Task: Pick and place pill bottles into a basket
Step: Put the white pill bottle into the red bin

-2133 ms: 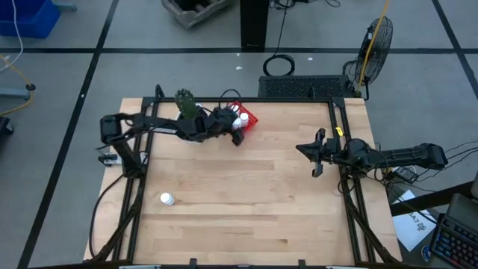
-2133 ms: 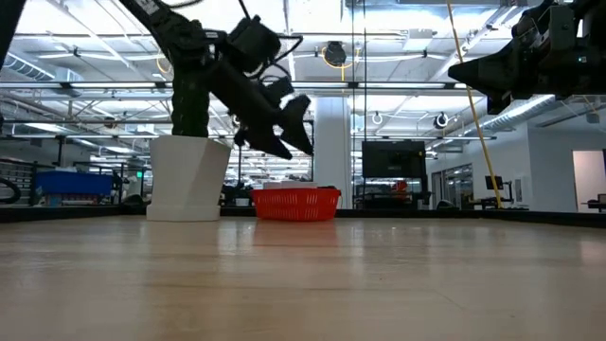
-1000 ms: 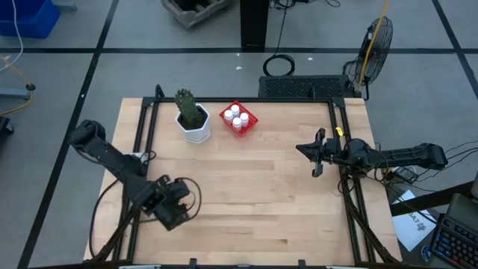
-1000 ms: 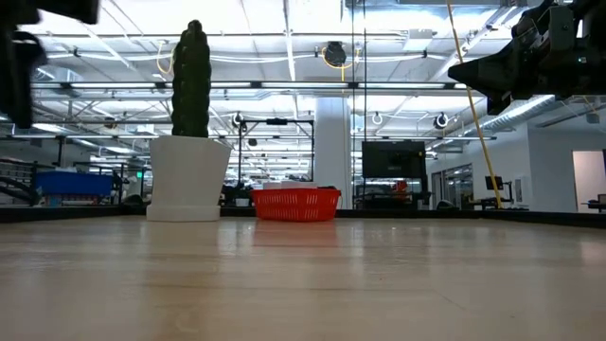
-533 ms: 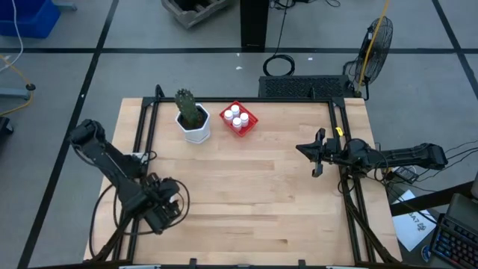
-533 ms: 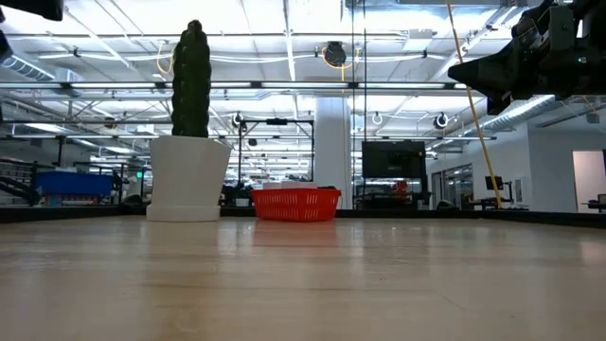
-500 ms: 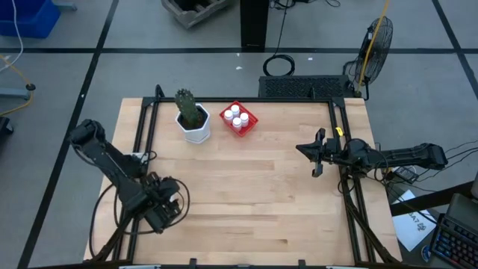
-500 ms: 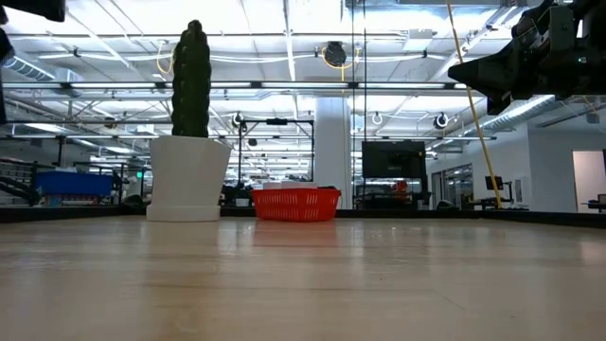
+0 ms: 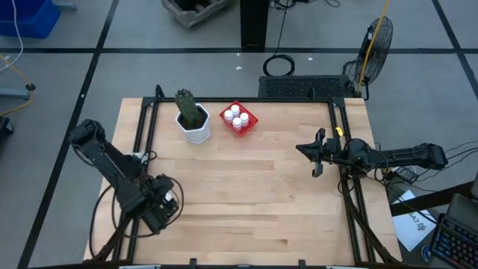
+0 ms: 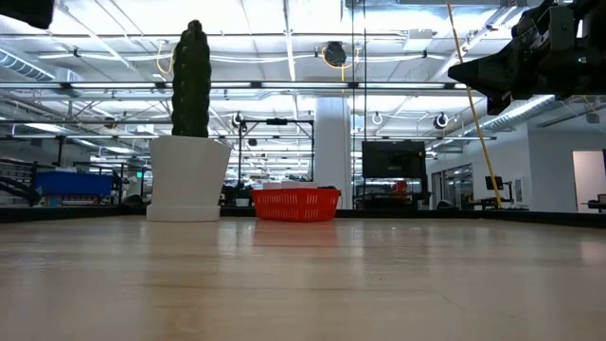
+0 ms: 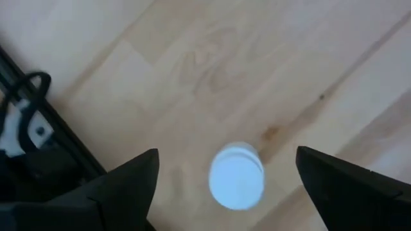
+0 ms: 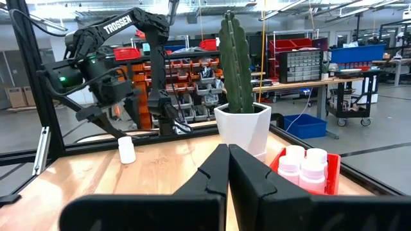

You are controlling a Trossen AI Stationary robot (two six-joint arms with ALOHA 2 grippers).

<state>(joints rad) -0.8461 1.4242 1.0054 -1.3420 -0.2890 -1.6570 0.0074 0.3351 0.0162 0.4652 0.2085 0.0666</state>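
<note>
Over the near left corner of the surface, left pincer hangs spread wide, one pill bottle upright directly beneath, centred between its fingers, not touched. Same bottle shows standing alone in the right wrist view. Right pincer waits at the right edge, fingers pressed together. Far off, four pill bottles sit in the red basket, just beside the cactus pot.

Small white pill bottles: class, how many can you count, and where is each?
5. Four small white capped pill bottles stand in the red meshed plastic basket; the fifth stands on the wooden table, beneath the open left hand.
</note>
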